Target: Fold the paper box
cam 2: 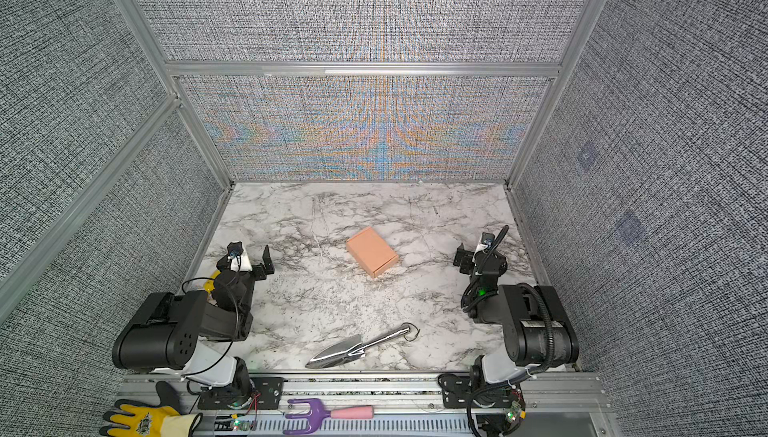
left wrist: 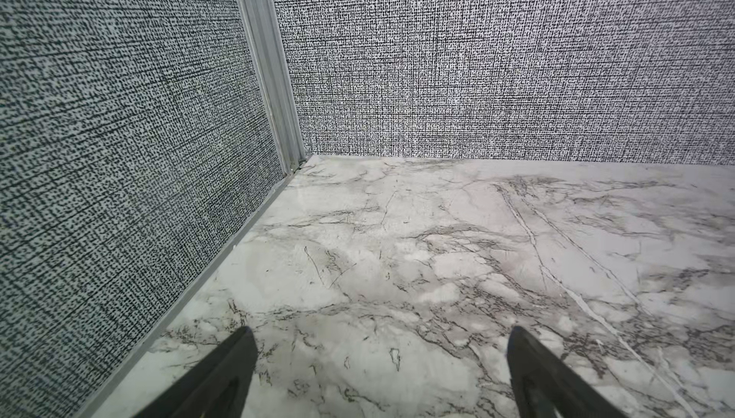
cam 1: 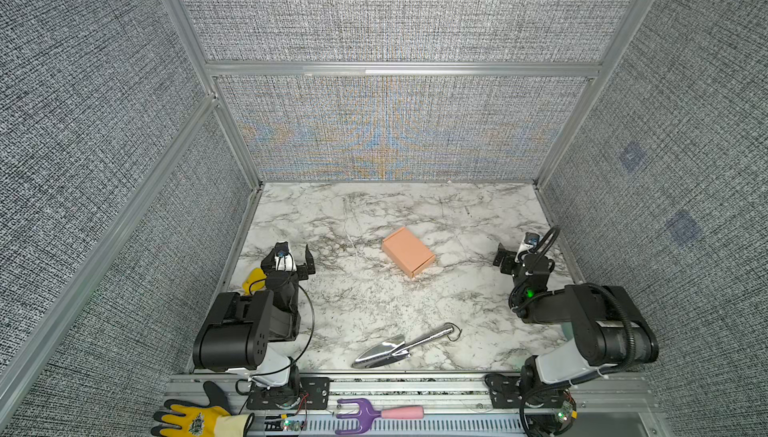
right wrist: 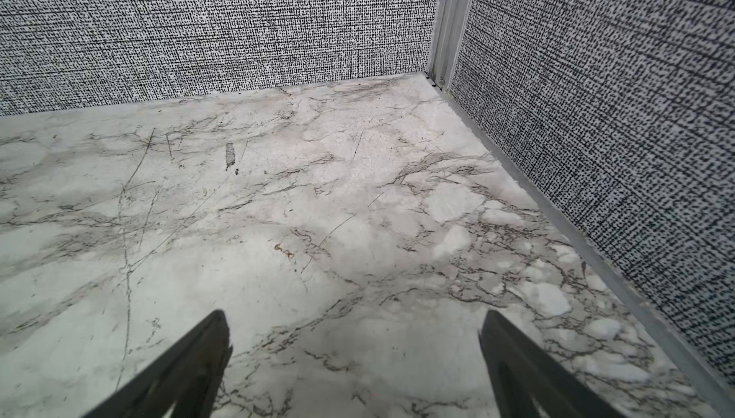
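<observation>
The paper box (cam 1: 408,251) (cam 2: 372,251) is a salmon-pink closed rectangular box lying flat near the middle of the marble table (cam 1: 374,302), turned at an angle. My left gripper (cam 1: 296,250) (cam 2: 251,251) stands open at the table's left side, well apart from the box. My right gripper (cam 1: 513,248) (cam 2: 471,248) stands open at the right side, also apart from it. In the left wrist view the left gripper (left wrist: 380,340) has only bare marble between its fingers. The right gripper (right wrist: 354,324) shows the same in the right wrist view. Neither wrist view shows the box.
A shiny metal trowel (cam 1: 405,345) (cam 2: 361,345) lies near the front edge. A yellow object (cam 1: 254,279) sits behind the left arm. On the front rail lie a yellow glove (cam 1: 191,418) and a purple hand fork with pink handle (cam 1: 374,414). Grey fabric walls enclose three sides.
</observation>
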You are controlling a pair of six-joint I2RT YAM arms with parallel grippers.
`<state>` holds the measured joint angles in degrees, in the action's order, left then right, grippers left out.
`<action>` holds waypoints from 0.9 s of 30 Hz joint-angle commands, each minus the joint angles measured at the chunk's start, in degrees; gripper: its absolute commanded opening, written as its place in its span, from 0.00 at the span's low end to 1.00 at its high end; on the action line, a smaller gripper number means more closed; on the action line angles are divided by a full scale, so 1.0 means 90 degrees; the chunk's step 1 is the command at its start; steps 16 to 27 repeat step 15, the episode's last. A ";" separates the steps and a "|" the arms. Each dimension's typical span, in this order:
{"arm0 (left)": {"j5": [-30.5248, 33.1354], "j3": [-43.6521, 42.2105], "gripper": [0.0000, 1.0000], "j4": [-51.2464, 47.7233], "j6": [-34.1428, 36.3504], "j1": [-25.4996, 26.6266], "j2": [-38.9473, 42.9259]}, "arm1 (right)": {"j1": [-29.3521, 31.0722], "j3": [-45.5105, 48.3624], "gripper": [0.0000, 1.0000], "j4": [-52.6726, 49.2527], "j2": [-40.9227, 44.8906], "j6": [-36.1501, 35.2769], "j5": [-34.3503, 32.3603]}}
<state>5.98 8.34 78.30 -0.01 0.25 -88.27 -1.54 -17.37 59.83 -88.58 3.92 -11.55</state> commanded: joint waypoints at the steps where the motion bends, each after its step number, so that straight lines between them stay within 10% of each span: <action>1: -0.0020 -0.0006 0.99 0.0260 0.0070 0.0001 -0.0006 | 0.0005 0.0006 0.99 0.0092 0.0020 -0.0034 -0.0013; 27: -0.0011 -0.0009 0.99 0.0269 0.0074 0.0000 -0.0004 | 0.0005 0.0007 0.99 0.0093 0.0018 -0.0031 -0.0006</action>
